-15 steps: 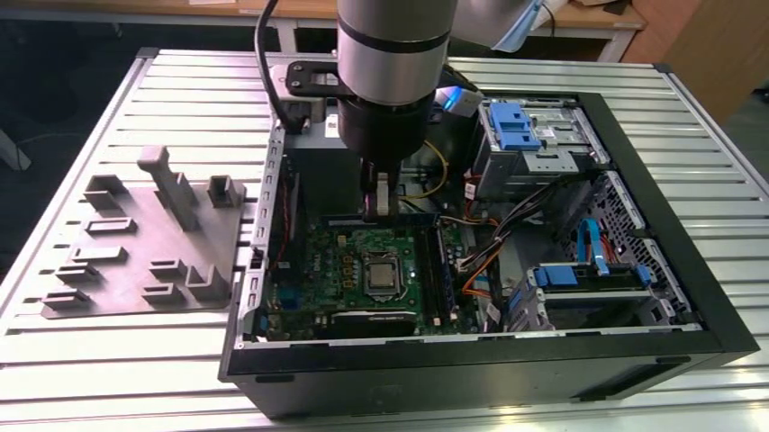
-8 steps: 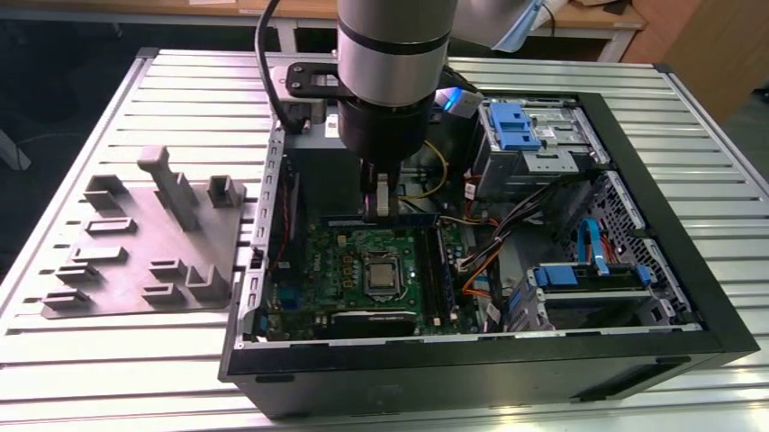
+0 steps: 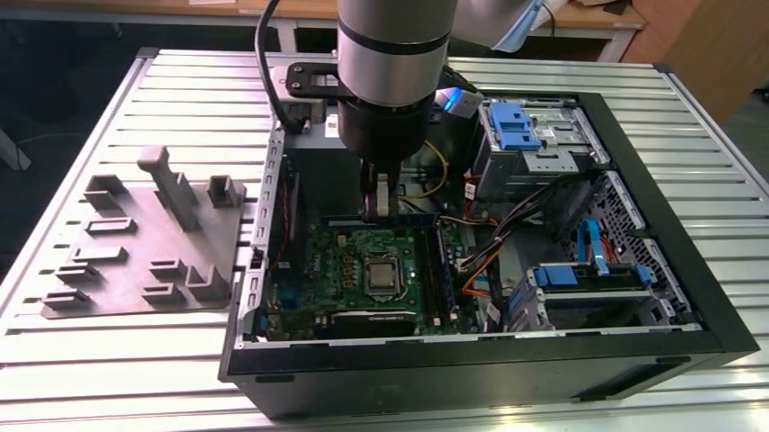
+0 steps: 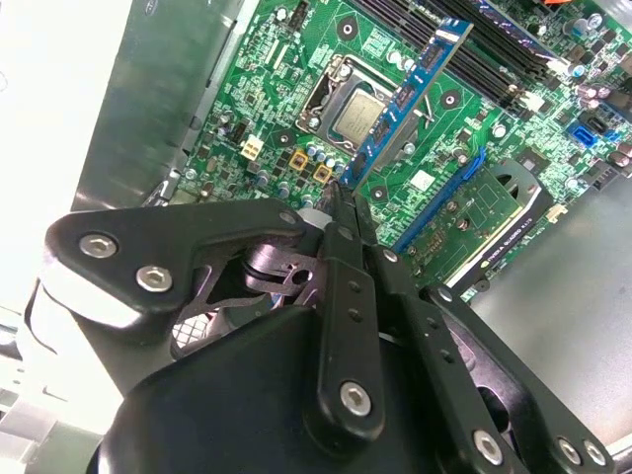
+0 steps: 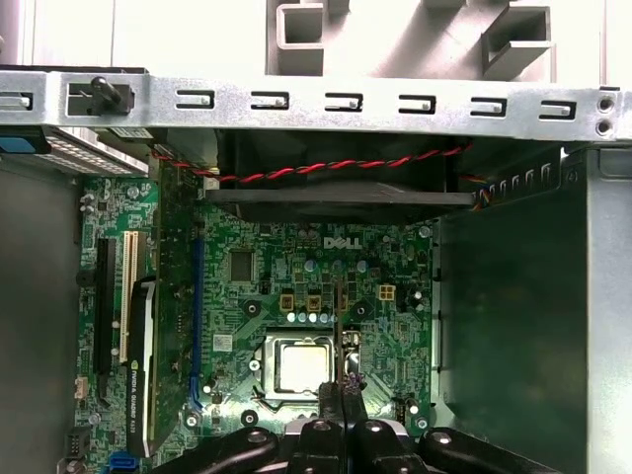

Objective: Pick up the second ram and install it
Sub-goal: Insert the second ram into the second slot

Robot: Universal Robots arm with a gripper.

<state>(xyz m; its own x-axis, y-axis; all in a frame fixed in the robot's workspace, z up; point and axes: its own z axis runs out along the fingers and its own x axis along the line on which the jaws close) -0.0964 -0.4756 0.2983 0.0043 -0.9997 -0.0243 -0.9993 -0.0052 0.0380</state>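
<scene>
Even overhead light in the exterior view brightens the tabletop [image 3: 121, 378]; the case [image 3: 481, 382] interior lies dimmer; in the second wrist view white glare burns out everything outside the case; my fingers [image 4: 348, 286] loom dark; the ram [image 4: 415, 89] they grip is well lit.

The gripper [image 5: 343, 403] is clamping the second ram [image 5: 341, 321], with both black fingers closing against its faces. The stick is presenting its thin edge to the camera and is projecting from the fingertips over the green motherboard [image 5: 257, 286], passing just beside the silver processor [image 5: 301, 363]. An expansion card [image 5: 168, 296] is standing upright beside a blue slot [image 5: 196, 306]. A twisted red-and-black wire [image 5: 326, 166] is running along a black fan housing [image 5: 336, 193]. A slotted metal rail [image 5: 395, 102] is spanning the case, with grey moulded blocks [image 5: 301, 30] lying beyond it. A grey metal box [image 5: 513, 316] is flanking the motherboard opposite the card.
</scene>
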